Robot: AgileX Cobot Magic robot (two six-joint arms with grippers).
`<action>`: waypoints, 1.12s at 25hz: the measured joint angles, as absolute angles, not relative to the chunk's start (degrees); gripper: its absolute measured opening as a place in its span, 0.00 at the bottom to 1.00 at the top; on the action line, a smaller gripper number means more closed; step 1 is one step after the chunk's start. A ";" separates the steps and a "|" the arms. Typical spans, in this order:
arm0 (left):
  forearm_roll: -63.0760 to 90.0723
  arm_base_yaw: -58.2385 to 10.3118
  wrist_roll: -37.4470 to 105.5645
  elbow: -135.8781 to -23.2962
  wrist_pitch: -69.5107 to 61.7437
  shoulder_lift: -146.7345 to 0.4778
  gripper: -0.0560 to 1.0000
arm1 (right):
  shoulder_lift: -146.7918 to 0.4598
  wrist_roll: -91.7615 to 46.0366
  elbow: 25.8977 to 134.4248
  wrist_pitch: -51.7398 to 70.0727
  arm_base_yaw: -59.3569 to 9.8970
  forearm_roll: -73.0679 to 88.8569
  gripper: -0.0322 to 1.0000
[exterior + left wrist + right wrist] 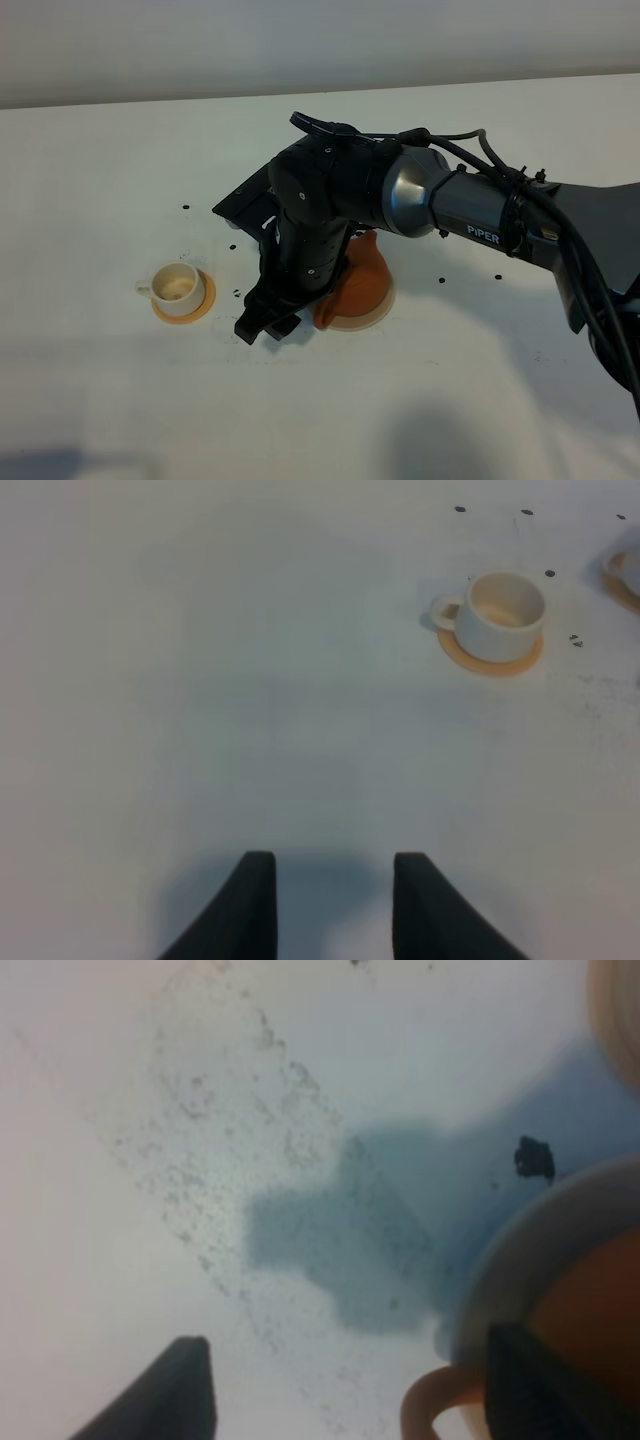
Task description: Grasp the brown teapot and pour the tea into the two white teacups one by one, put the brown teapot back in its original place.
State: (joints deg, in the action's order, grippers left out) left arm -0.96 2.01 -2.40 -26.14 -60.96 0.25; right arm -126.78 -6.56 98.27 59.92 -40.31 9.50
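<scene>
The brown teapot [362, 282] stands on the pale round disc [378, 316] near the table's middle. My right gripper [268, 320] reaches across and hangs low just left of the teapot, its jaws open with nothing gripped. In the right wrist view, the teapot [590, 1310] and its loop handle [428, 1412] sit close beside one finger [540, 1385] of the right gripper [350, 1390]. One white teacup [178, 285] rests on an orange coaster at the left. The left wrist view shows that teacup [497, 614] and a sliver of the other teacup [628, 570]. My left gripper [332, 870] hovers over bare table, fingertips slightly apart and empty.
The right arm [470, 215] hides the table behind the teapot in the high view. Small dark specks [185, 207] dot the white tabletop. A blurred beige edge [615, 1010] shows in a corner of the right wrist view.
</scene>
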 joint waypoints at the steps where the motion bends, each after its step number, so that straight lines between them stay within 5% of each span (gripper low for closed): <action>1: -0.96 2.01 -2.40 -26.14 -60.96 0.25 0.34 | -126.78 -6.56 98.27 59.92 -40.31 9.50 0.57; 28: -0.96 2.01 -2.34 -26.14 -60.96 0.25 0.34 | -125.06 -6.56 95.33 58.91 -40.74 8.15 0.57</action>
